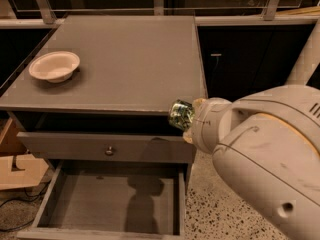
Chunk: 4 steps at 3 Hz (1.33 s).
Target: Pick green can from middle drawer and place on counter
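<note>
Small shiny green metal can [181, 115] sits mid-frame, aloft at the front-right edge of the flat grey counter [125, 59], clamped in the gripper [191, 119]. Wide grey middle drawer [100, 204] open at lower left.

shiny green can [181, 115] with silvery mottling is tipped sideways in the air, right at the front right corner of the matte grey counter [130, 59], pinched in the gripper [193, 120]. grey middle drawer [80, 204] sits pulled open lower down, flat floor showing
</note>
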Each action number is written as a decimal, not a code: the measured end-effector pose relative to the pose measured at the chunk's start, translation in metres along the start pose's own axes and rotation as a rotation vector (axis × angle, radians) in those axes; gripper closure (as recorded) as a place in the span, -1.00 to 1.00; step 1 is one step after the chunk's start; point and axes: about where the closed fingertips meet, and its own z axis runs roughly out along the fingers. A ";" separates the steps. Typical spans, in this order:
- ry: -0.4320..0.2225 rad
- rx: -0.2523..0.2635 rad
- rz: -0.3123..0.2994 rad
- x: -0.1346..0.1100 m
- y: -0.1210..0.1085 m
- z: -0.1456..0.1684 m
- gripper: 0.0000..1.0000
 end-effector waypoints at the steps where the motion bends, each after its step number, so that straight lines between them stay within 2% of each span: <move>1: 0.030 0.030 -0.017 0.001 -0.022 0.002 1.00; 2: 0.047 0.081 -0.067 -0.014 -0.075 0.005 1.00; 3: 0.014 0.112 -0.123 -0.045 -0.105 0.011 1.00; 4: 0.005 0.120 -0.125 -0.050 -0.110 0.009 1.00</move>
